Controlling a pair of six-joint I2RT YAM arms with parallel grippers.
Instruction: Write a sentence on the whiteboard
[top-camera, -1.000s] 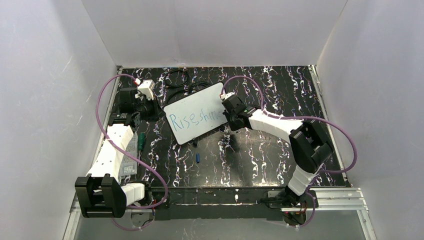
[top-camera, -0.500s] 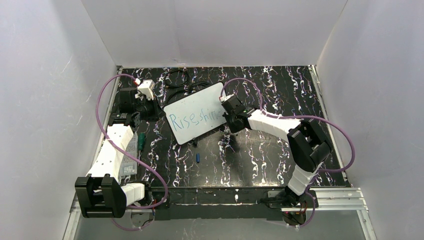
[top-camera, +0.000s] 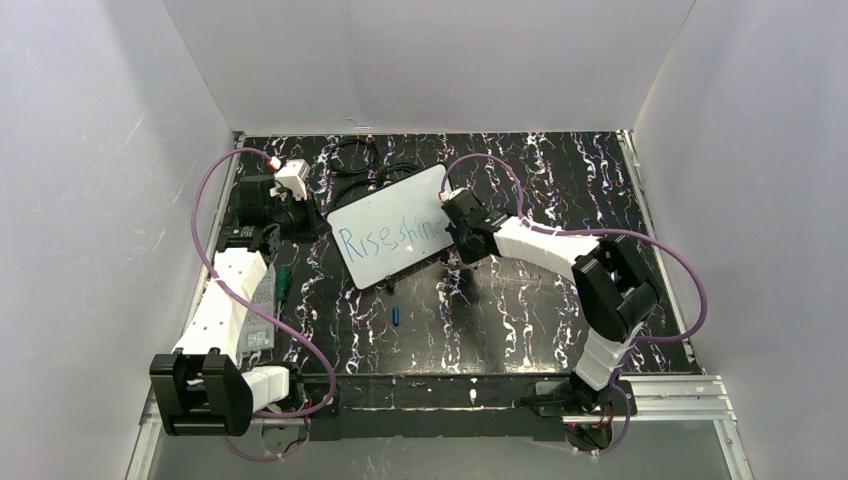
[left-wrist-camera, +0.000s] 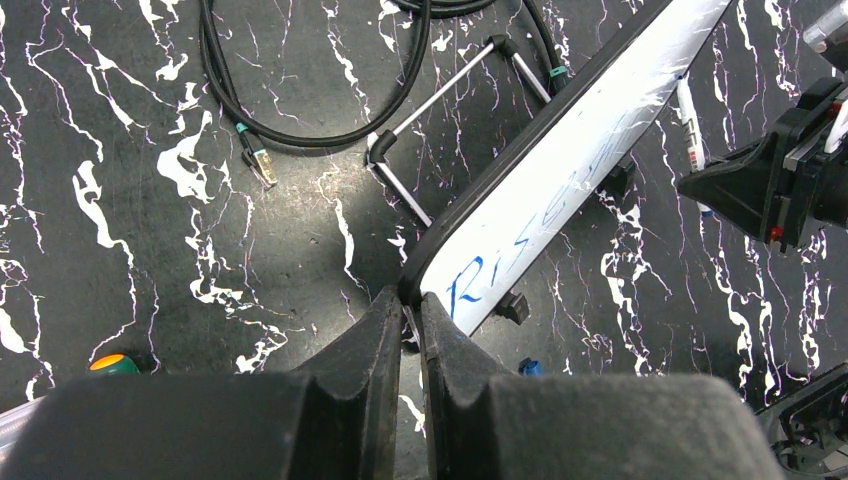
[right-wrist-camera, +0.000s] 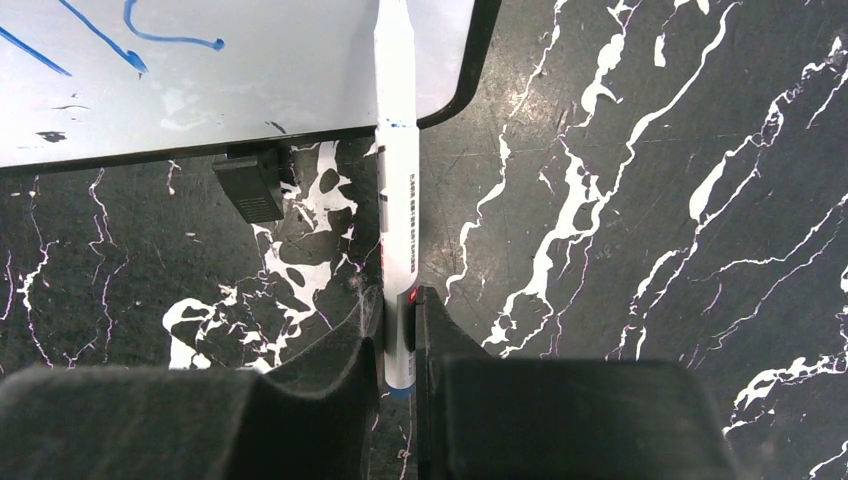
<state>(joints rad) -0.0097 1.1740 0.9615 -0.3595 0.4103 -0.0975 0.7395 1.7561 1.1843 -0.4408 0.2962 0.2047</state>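
Note:
The whiteboard (top-camera: 385, 225) stands tilted on a wire stand at the middle of the black marbled table. The sentence (top-camera: 392, 238) runs across it in blue, reading roughly "Rise shin". My left gripper (left-wrist-camera: 410, 308) is shut on the far left corner of the whiteboard (left-wrist-camera: 570, 160), where a blue "R" (left-wrist-camera: 468, 285) shows. My right gripper (right-wrist-camera: 400, 305) is shut on a white marker (right-wrist-camera: 396, 170). The marker lies over the right end of the whiteboard (right-wrist-camera: 250, 90), beside blue strokes (right-wrist-camera: 150, 35); its tip runs off the top of that view. From above, the right gripper (top-camera: 455, 222) sits at the lettering's right end.
A blue marker cap (top-camera: 397, 316) lies on the table in front of the board. Black cables (top-camera: 362, 162) coil behind it, next to the stand's wire legs (left-wrist-camera: 440, 110). A green item (top-camera: 283, 283) and a grey device (top-camera: 262, 312) lie by the left arm. White walls enclose three sides.
The right gripper with the marker has shifted slightly left and away from me along the board's right end. The left gripper and the board have stayed put.

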